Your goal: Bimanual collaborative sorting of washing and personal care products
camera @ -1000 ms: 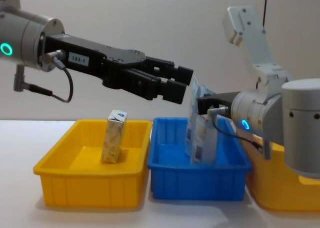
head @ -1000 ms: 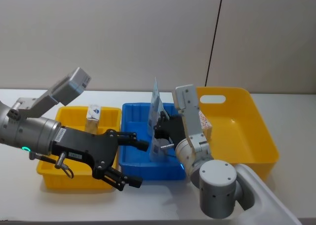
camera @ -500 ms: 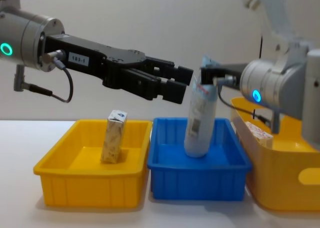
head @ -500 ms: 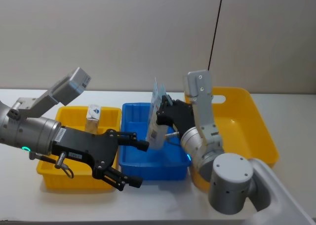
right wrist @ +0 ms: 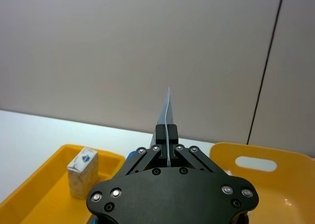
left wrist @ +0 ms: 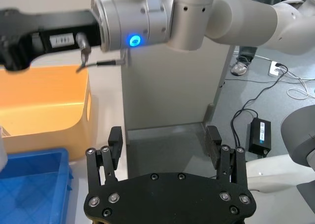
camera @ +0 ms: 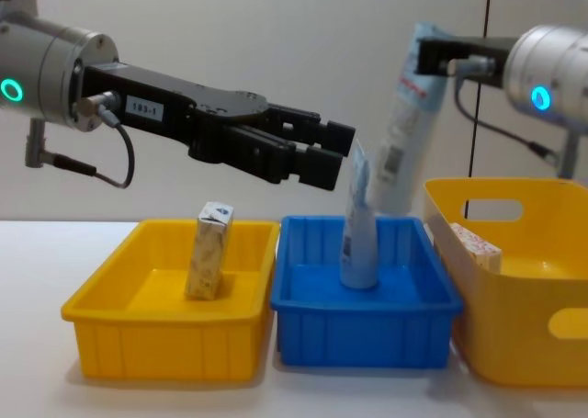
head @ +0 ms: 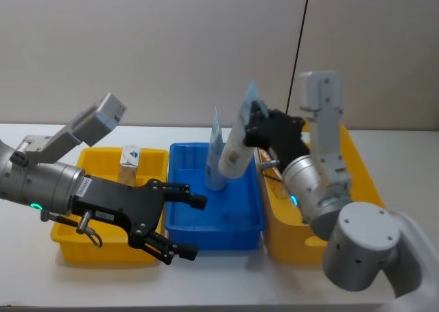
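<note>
Right gripper [camera: 430, 58] pinched shut on pale blue tube [camera: 404, 133], lifted clear above blue bin [camera: 366, 324]. Second tube [camera: 357, 225] upright inside that bin. Left gripper [camera: 329, 156] spread open and empty, above the bin's left edge.

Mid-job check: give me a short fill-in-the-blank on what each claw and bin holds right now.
1. The right claw is shut on a pale blue ____, lifted above the bins.
2. The other tube stands in the ____ bin.
3. The small cream carton stands in the small ____ bin.
4. The left claw is ____, holding nothing.

Missing words: tube; blue; yellow; open
</note>
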You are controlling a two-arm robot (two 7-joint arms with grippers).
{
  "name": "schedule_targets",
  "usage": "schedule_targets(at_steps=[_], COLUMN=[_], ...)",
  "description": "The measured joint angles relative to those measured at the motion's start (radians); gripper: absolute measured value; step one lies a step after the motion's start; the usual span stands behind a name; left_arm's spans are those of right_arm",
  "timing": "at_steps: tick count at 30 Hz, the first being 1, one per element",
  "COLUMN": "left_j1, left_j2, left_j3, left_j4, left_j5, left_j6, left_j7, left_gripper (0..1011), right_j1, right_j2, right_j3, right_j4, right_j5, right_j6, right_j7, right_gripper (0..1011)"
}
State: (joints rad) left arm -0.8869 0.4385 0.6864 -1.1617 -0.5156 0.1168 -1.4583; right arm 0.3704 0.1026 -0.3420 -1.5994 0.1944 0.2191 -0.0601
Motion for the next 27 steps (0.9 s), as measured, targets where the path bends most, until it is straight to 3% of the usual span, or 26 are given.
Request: schedule_targets(at_steps=[13, 27], left_j1=[0.000, 0.000], left_j2=[0.000, 0.000], left_j3=[0.000, 0.000], left_j4=[0.000, 0.000], left_j5=[0.000, 0.000], left_j6=[0.000, 0.000], left_j7=[0.000, 0.000], left_gripper=[1001, 1001], right_j1=[-0.049, -0.054], right_j2=[0.036, 0.050], right_j3=[0.083, 0.130], right_j4=[-0.067, -0.025], right_j5=[0.005, -0.035], right_j6=[-0.002, -0.023], right_j7=[-0.018, -0.056], right_gripper=[0, 0])
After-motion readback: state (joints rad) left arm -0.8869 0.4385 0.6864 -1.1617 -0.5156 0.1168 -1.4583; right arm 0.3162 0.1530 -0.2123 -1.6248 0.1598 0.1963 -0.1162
